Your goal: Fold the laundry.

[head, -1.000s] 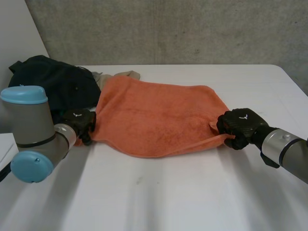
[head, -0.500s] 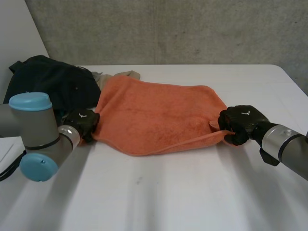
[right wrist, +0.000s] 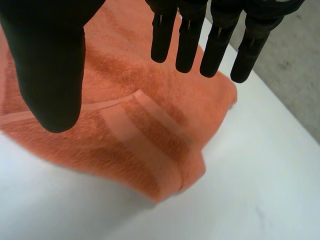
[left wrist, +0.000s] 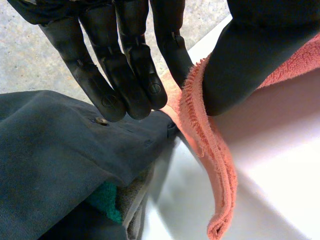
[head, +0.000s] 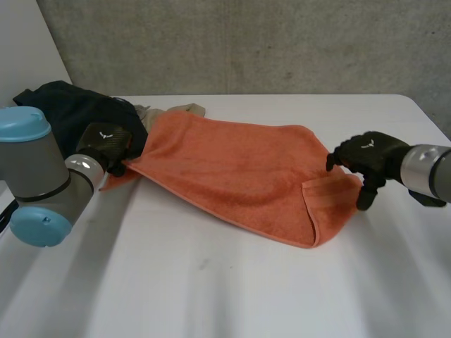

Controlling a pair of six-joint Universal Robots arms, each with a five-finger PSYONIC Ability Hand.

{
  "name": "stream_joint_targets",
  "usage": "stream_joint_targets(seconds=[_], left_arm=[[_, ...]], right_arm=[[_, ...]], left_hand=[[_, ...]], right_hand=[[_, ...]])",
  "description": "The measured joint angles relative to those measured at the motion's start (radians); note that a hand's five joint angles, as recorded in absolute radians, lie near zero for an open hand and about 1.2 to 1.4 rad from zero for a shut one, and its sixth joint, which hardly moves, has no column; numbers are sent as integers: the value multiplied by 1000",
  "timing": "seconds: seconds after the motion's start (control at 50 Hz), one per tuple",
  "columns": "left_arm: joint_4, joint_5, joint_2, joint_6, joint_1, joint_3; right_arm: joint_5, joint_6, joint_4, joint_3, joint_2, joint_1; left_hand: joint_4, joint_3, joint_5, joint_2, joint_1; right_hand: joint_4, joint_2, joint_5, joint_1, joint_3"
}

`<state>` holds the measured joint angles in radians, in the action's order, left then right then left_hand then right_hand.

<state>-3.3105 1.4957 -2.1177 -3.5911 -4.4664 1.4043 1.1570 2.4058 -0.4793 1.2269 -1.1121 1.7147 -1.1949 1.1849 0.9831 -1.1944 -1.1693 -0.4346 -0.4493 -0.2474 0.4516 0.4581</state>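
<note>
My L hand [head: 106, 142] pinches the orange towel [head: 232, 169] by a corner; R hand [head: 370, 153] hangs wide, empty. I should draw that corner across taut, clear of the dark clothes [head: 63, 113].

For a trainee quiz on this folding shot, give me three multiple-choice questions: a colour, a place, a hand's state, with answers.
1. What colour is the towel? A blue B orange C white
2. Where is the dark clothing pile? A by the left hand B at the towel's right end C on the floor
3. The right hand is A open above the towel B clamped on the towel C holding dark clothing
Answers: 1 B, plainly orange; 2 A, it lies beside that hand; 3 A, its fingers are straight, gripping nothing.
</note>
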Motion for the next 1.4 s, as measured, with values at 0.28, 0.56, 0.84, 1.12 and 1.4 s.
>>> stream_joint_targets(seconds=[0.28,0.56,0.84,1.12,1.4], left_arm=[[21,-4,60,20,0,15],[23,-7,103,36,4,27],[133,9,241,40,-7,88],[184,-36,237,13,10,86],[180,-11,204,26,14,66]], right_arm=[[-19,-429,6,-257,306,142],[53,-474,9,-424,495,150],[95,-240,101,-178,175,17],[-32,-164,142,22,86,-33],[-3,-79,202,-82,202,98]], left_hand=[[0,2,0,-2,0],[0,2,0,-2,0],[0,2,0,-1,0],[87,-80,-4,90,5],[124,-117,-85,128,98]], right_hand=[[-43,-4,-64,6,2],[-185,-175,-203,170,159],[-758,-719,-780,296,726],[-295,-274,-296,262,274],[-131,-115,-115,119,107]])
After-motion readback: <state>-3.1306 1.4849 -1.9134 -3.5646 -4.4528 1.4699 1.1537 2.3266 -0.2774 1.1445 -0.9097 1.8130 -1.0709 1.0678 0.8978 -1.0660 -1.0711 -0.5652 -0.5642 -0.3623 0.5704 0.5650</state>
